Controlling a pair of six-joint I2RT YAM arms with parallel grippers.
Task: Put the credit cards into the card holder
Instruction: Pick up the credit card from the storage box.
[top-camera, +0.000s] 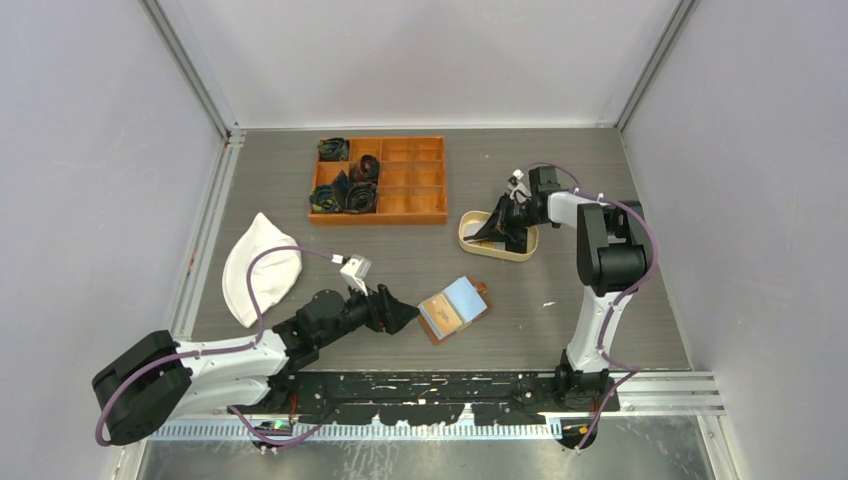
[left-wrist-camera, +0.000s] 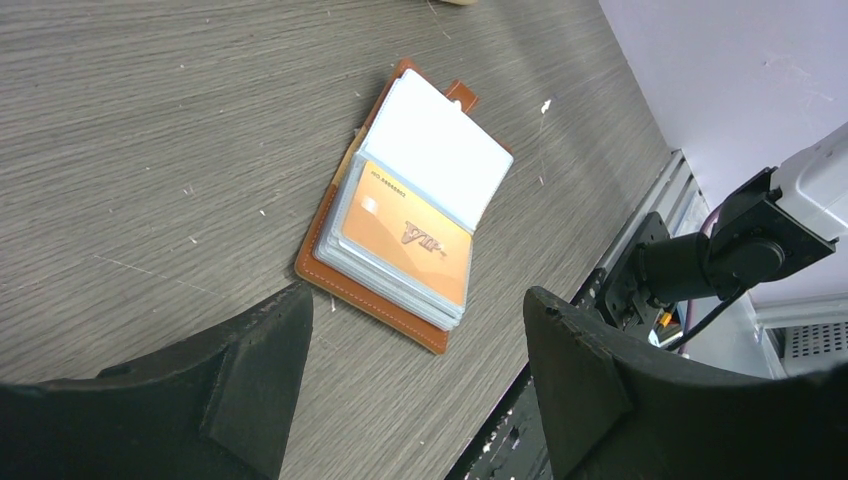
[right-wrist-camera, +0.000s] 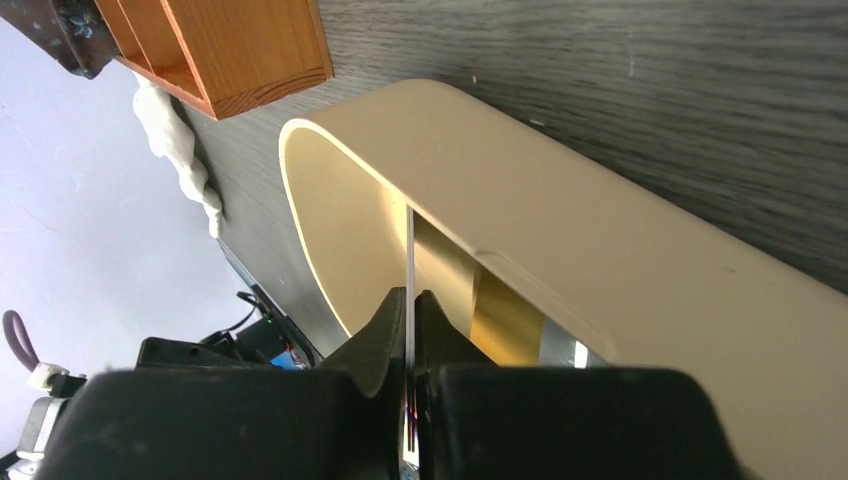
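The brown card holder (top-camera: 452, 310) lies open on the table near the front middle. In the left wrist view it (left-wrist-camera: 375, 300) shows a white sleeve page and an orange card in clear sleeves. My left gripper (top-camera: 400, 318) is open and empty just left of it, fingers (left-wrist-camera: 255, 370) wide apart. My right gripper (top-camera: 497, 222) is over the oval beige tray (top-camera: 470, 240). It is shut on a thin credit card (right-wrist-camera: 410, 250), seen edge-on between the fingertips above the tray's inside (right-wrist-camera: 330, 210). Other cards lie in the tray.
An orange compartmented box (top-camera: 410, 180) with dark rolled items stands at the back; its corner shows in the right wrist view (right-wrist-camera: 240, 50). A white cloth (top-camera: 258, 265) lies at the left. The table's front rail (top-camera: 450, 385) runs in front of the card holder.
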